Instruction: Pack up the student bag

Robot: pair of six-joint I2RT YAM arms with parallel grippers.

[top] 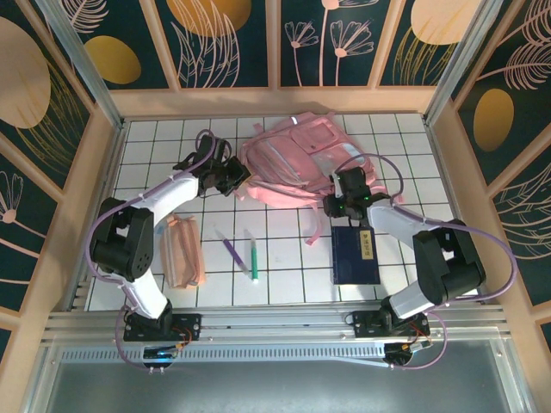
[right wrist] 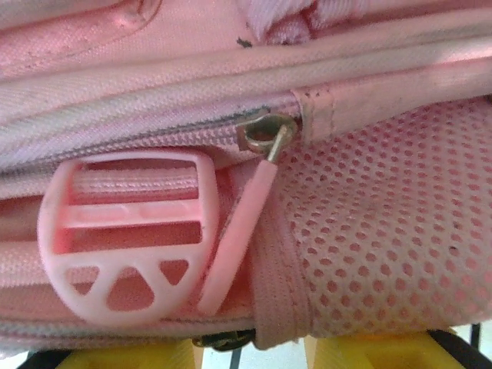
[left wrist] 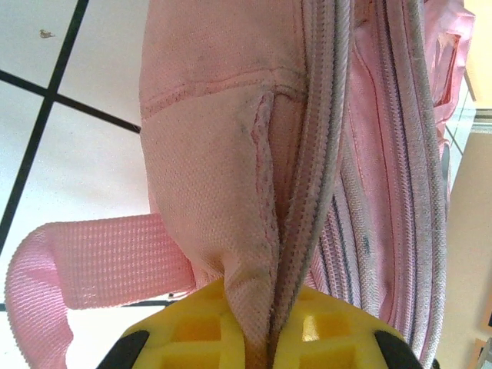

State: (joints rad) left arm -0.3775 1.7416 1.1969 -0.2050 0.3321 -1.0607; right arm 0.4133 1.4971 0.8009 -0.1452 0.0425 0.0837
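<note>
The student bag (top: pixel 297 163) lies flat at the back middle of the tiled table, pink with silver strips. My left gripper (top: pixel 234 176) is at its left edge. In the left wrist view the yellow fingers (left wrist: pixel 192 330) are shut on a fold of the bag's fabric beside a zip seam (left wrist: pixel 307 192). My right gripper (top: pixel 344 205) is at the bag's near right corner. Its yellow fingers (right wrist: pixel 361 355) stand apart, with a pink binding strip (right wrist: pixel 280 307) hanging into the gap and tabletop showing there. A zip pull (right wrist: pixel 238 231) and pink buckle (right wrist: pixel 127 231) lie just ahead.
A dark blue notebook (top: pixel 355 255) lies near the right arm. A peach-pink pencil pouch (top: pixel 182 251) lies by the left arm, with a purple pen (top: pixel 231 249) and a green pen (top: pixel 254 256) between them. A loose pink strap (top: pixel 315 225) trails from the bag. Wooden walls surround the table.
</note>
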